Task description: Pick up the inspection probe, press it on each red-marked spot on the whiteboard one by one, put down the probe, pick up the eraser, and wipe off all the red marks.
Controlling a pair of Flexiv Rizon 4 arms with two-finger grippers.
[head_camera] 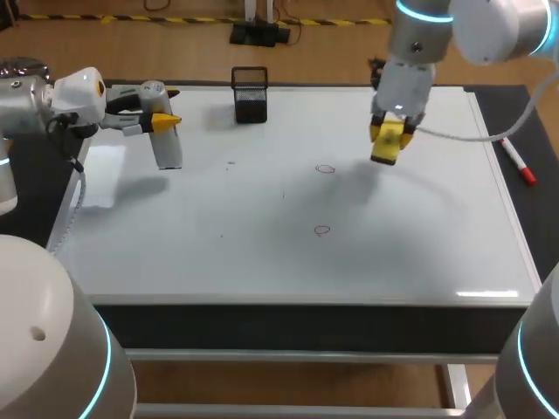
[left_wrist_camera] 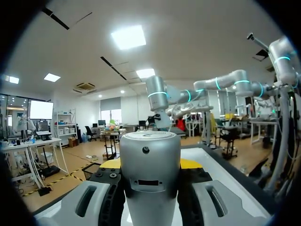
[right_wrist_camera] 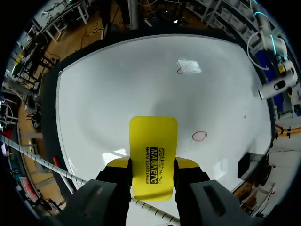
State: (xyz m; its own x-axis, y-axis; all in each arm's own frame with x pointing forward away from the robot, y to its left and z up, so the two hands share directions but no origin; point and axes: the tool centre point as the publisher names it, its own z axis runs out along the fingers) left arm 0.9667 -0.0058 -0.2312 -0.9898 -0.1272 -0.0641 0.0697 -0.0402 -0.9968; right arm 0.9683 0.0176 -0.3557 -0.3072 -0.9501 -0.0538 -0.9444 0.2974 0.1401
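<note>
— Red is what remains to be dealt with: the near ring (head_camera: 321, 230) on this side of the whiteboard (head_camera: 175, 262), and the far ring (head_camera: 325, 168) further in. Neither looks wiped.

— And the eraser (head_camera: 385, 150)?

— It's a yellow block, clamped between the fingers of the right gripper (head_camera: 389, 131). It hangs over the board just beside the far ring, on the right arm's side. I'd judge it's off the surface, since there's a soft shadow under it.

— So wiping is the step in hand.

— I'd say so. To do it well, lower the block until its flat face sits square on the board, not on an edge. Then slide it across the far ring with steady pressure and carry on past it. After that, come forward for the near ring.

— The probe (head_camera: 168, 147)?

— Not put down, as far as I can tell. The left gripper (head_camera: 166, 120) has its fingers closed on that grey cylinder at the board's far left, well apart from both rings. Behind it all, a black mesh cup (head_camera: 251, 94) stands at the far edge.
</note>
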